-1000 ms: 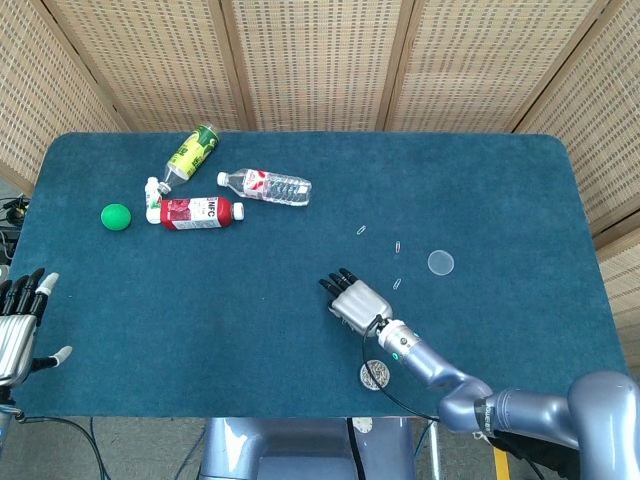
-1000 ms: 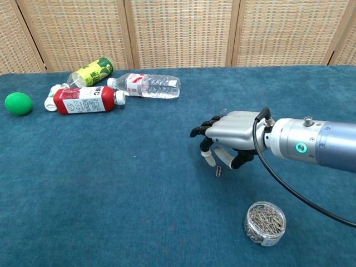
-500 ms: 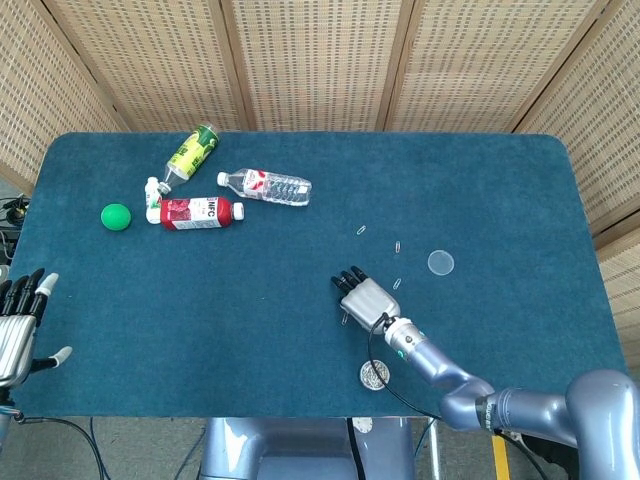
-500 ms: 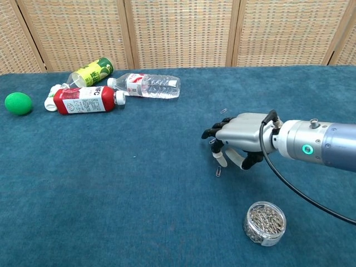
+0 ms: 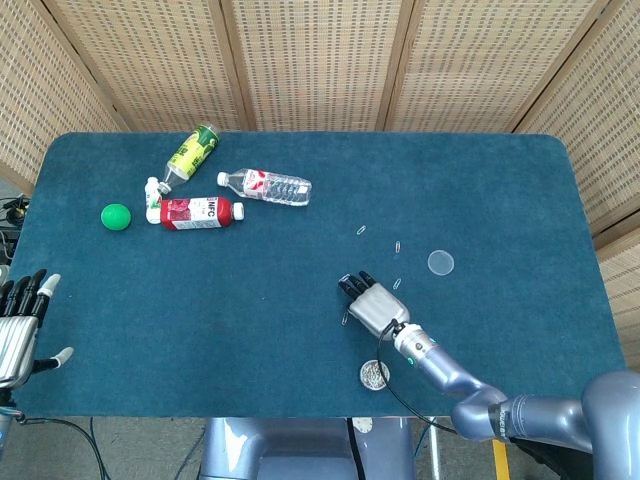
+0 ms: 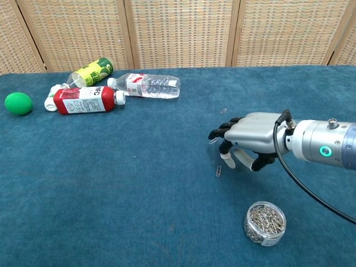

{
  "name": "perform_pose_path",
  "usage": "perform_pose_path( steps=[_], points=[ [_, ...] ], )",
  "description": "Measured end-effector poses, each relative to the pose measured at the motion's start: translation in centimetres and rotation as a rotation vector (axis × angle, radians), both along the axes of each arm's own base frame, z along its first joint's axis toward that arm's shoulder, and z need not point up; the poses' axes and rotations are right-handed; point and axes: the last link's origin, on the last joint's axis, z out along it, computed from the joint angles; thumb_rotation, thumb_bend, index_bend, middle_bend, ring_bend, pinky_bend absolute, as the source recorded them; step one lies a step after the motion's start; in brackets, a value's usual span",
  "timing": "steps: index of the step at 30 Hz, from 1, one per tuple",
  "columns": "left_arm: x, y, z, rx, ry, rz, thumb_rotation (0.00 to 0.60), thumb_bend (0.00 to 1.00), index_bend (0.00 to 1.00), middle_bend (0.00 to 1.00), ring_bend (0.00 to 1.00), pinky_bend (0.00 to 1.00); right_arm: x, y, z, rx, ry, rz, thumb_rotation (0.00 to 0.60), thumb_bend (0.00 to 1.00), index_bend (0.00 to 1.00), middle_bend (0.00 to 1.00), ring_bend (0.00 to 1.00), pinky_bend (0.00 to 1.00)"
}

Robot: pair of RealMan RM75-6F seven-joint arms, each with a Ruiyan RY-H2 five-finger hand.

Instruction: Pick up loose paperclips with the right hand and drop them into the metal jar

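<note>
right hand [image 6: 248,140] hovers above a loose paperclip [image 6: 218,171], fingers loosely curled, seemingly holding nothing.

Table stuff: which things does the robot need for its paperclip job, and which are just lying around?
Needed: loose paperclips, metal jar, right robot hand.
Lying around: green ball, red bottle, clear water bottle, green bottle, round clear lid.

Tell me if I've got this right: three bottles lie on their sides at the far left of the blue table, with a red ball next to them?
Nearly. The ball is green, not red, as the head view shows plainly. The rest holds: three bottles lie on their sides at the far left of the blue table, with the ball next to them.
</note>
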Motion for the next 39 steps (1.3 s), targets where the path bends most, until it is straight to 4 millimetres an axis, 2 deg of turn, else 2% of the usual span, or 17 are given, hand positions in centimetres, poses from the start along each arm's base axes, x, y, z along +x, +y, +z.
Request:
perform_pose_path(
  steps=[6, 18, 26, 33, 34, 35, 37, 39],
  points=[
    [0.0, 0.0, 0.0, 0.001, -0.001, -0.001, 0.6, 0.0, 0.0, 0.0, 0.0, 0.0, 1.1, -0.2, -0.7, 0.005, -0.049, 0.004, 0.6, 0.85, 0.44, 0.05, 0.0, 0.06],
    [-0.2, 0.1, 0.1, 0.002, -0.005, 0.006, 0.6, 0.0, 0.0, 0.0, 0.0, 0.0, 1.6, -0.7, -2.9, 0.01, -0.048, -0.017, 0.6, 0.85, 0.44, 0.05, 0.0, 0.06],
    [-0.2, 0.1, 0.1, -0.003, -0.003, 0.007, 0.6, 0.0, 0.0, 0.0, 0.0, 0.0, 0.5, -0.7, -2.3, -0.002, 0.012, -0.021, 0.6, 0.85, 0.46, 0.05, 0.0, 0.06],
    [0.0, 0.0, -0.1, -0.005, -0.001, -0.002, 0.6, 0.0, 0.0, 0.0, 0.0, 0.0, 0.0, 0.2, -1.1, 0.001, 0.051, -0.041, 0.6, 0.85, 0.46, 0.05, 0.0, 0.06],
    [0.0, 0.0, -0.1, -0.004, -0.001, -0.003, 0.6, 0.0, 0.0, 0.0, 0.0, 0.0, 0.1, 0.3, -1.0, -0.004, 0.044, -0.041, 0.6, 0.84, 0.46, 0.05, 0.0, 0.06],
    [0.0, 0.0, -0.1, -0.004, -0.001, -0.003, 0.6, 0.0, 0.0, 0.0, 0.0, 0.0, 0.2, 0.2, -0.8, -0.009, 0.035, -0.04, 0.6, 0.78, 0.46, 0.05, 0.0, 0.06],
    [0.0, 0.0, 0.0, -0.003, -0.002, -0.003, 0.6, 0.0, 0.0, 0.0, 0.0, 0.0, 0.5, 0.2, -0.6, -0.02, 0.005, -0.039, 0.6, 0.58, 0.46, 0.05, 0.0, 0.06],
    [0.0, 0.0, 0.0, -0.003, -0.003, -0.003, 0.6, 0.0, 0.0, 0.0, 0.0, 0.0, 0.7, 0.1, -0.3, -0.029, -0.034, -0.042, 0.6, 0.41, 0.46, 0.04, 0.0, 0.07]
  ],
)
